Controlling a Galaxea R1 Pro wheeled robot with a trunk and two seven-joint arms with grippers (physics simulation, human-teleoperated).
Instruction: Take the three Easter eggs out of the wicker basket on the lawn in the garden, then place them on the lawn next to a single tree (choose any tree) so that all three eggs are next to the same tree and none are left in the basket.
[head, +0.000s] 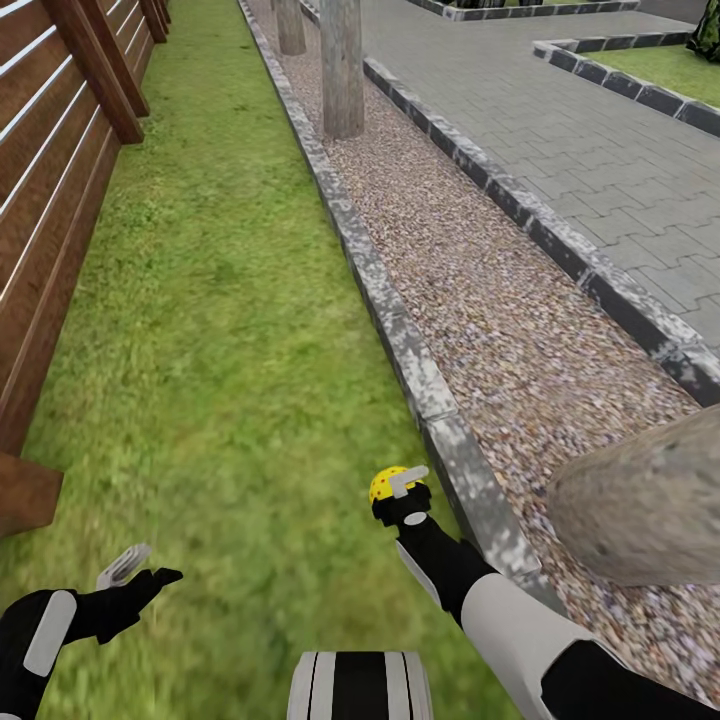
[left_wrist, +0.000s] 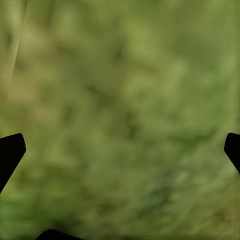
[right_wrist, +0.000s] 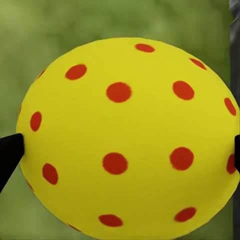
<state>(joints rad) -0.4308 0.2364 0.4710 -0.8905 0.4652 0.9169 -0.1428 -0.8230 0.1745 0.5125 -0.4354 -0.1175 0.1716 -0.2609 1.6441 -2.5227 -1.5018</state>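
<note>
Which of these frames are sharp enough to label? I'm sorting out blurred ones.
Head view: crisp on the kerb, gravel and fence; the near tree trunk looks soft. Left wrist view: grass is a green smear, no detail. Right wrist view: the egg is sharp, red dots clean, with the grass behind it fully blurred.

Your right gripper (head: 398, 487) reaches toward twelve o'clock, fingers clamped on an Easter egg (head: 385, 484). Your left gripper (head: 130, 570) sits low at eight o'clock, fingers spread.
</note>
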